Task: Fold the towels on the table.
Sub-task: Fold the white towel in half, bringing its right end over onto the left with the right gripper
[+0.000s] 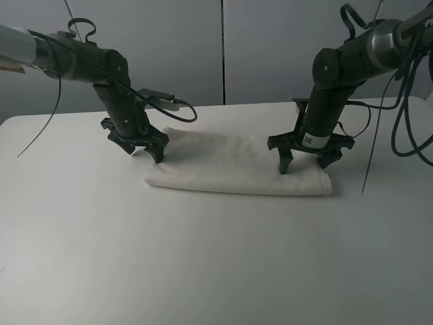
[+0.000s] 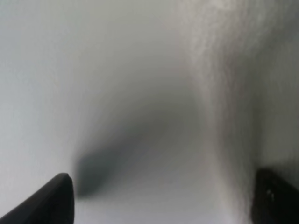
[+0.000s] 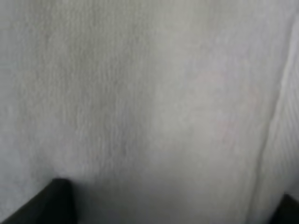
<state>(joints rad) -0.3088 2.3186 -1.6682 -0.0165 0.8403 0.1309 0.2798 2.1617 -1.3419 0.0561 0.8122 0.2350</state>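
The white towel (image 1: 237,166) lies folded into a long strip across the middle of the table (image 1: 203,257). My left gripper (image 1: 142,150) is open, fingers spread, at the towel's far left corner, just above the table. In the left wrist view the towel's edge (image 2: 224,93) runs beside bare tabletop, with both fingertips (image 2: 51,200) apart. My right gripper (image 1: 308,161) is open over the towel's right part, fingertips at or just above the cloth. The right wrist view is filled with towel (image 3: 140,93), with a border band (image 3: 280,140) at one side. No label is in view on the towel.
Cables (image 1: 399,115) hang from the right arm over the table's far right. A grey wall (image 1: 223,47) stands behind the table's back edge.
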